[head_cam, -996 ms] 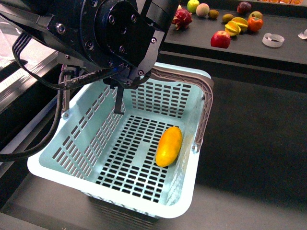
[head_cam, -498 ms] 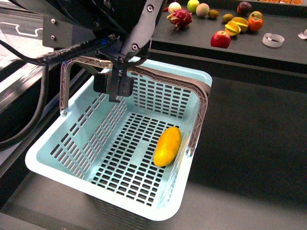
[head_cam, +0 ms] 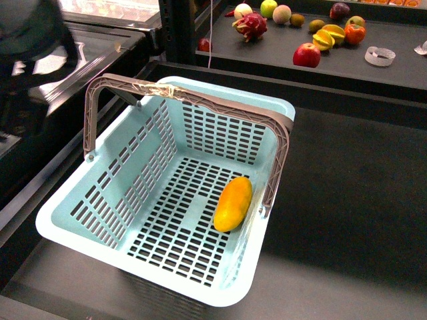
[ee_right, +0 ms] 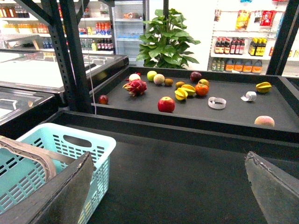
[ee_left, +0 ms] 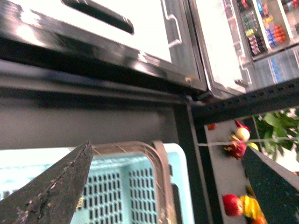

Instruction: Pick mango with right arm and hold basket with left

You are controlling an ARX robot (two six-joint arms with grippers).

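Note:
The pale-blue basket [head_cam: 100, 200] stands on the dark counter, its grey-brown handles [head_cam: 193, 100] swung up together. The yellow-orange mango [head_cam: 233, 203] lies on the basket floor by the right wall. My left arm [head_cam: 30, 30] is a dark blur at the upper left, away from the basket. In the left wrist view my left gripper [ee_left: 167, 148] is open and empty, above and to the left of the basket. My right gripper [ee_right: 169, 156] is open and empty over the dark counter, to the right of the basket [ee_right: 70, 142]. Neither wrist view shows the mango.
A dark shelf [head_cam: 347, 67] behind the basket holds loose fruit, with a red apple [head_cam: 307, 55], a dragon fruit [head_cam: 252, 25] and cut yellow slices [head_cam: 323, 39]. A glass-topped freezer [head_cam: 100, 40] runs along the left. Black rack posts [ee_right: 70, 51] stand behind the basket.
My left arm has pulled up and to the left, away from over the basket, and now shows only as a blur. The basket shifted slightly earlier and now rests still. The mango stays inside it.

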